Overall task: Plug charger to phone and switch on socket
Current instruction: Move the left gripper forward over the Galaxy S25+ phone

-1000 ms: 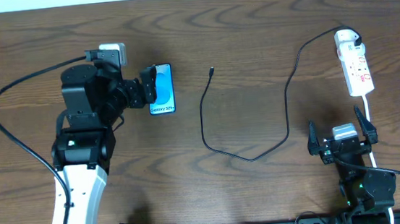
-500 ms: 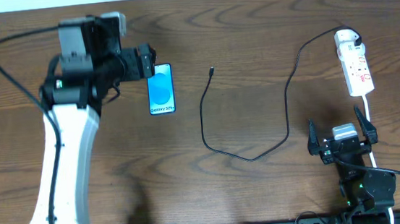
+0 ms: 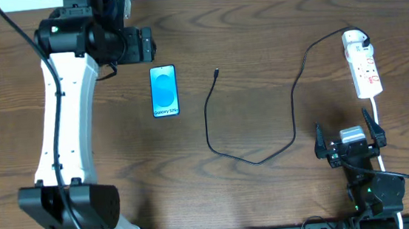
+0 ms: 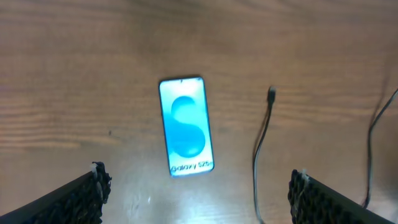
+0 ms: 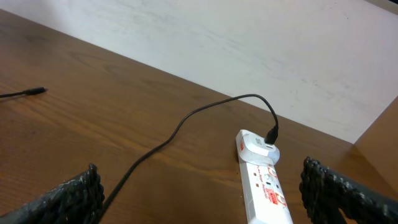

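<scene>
left gripper [image 3: 142, 44] backed off the phone [image 3: 164, 91] to upper left of frame, jaws wide open, empty. phone unmoved, left of centre. charger [image 3: 207, 122] tip lies apart on its right, so not plugged yet. socket [image 3: 363, 71] upper right. right gripper [image 3: 345, 130] open, idle, lower right.

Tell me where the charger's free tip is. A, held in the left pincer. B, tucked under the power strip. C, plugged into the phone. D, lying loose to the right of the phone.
D: the charger tip lies to the right of the phone with bare wood between them, and nothing grips it.
</scene>
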`<state>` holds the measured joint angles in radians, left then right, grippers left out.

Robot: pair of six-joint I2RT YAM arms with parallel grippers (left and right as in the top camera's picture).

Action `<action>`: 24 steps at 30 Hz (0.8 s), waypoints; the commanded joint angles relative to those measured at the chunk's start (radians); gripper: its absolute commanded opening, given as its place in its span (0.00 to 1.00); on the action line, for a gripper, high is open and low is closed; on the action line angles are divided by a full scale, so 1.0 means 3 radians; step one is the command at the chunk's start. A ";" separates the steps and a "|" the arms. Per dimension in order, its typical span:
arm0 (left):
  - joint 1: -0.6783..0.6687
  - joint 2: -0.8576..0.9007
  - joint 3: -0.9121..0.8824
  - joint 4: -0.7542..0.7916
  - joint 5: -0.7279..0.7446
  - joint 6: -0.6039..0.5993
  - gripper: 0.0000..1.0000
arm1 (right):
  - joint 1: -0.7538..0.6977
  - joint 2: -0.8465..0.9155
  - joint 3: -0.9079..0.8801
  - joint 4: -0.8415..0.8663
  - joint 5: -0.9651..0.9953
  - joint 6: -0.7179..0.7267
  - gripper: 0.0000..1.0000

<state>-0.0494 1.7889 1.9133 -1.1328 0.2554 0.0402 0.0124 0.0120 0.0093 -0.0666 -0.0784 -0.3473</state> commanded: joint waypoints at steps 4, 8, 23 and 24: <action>-0.0005 0.0015 0.0072 -0.0013 -0.0017 0.0001 0.93 | 0.0008 -0.0018 -0.0013 -0.0004 -0.0009 0.0034 0.99; -0.0008 0.0020 0.0069 -0.0013 -0.0005 -0.0039 0.93 | 0.0008 -0.0018 -0.0013 -0.0004 -0.0009 0.0034 0.99; -0.0020 0.0156 -0.0354 0.0266 -0.0220 -0.0189 0.93 | 0.0008 -0.0018 -0.0013 -0.0004 -0.0009 0.0034 0.99; -0.0031 0.0182 -0.0354 0.0267 -0.0220 -0.0189 0.93 | 0.0008 -0.0018 -0.0013 -0.0004 -0.0009 0.0034 0.99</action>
<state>-0.0505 1.8130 1.8107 -1.0508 0.2203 0.0029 0.0124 0.0120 0.0093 -0.0666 -0.0784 -0.3473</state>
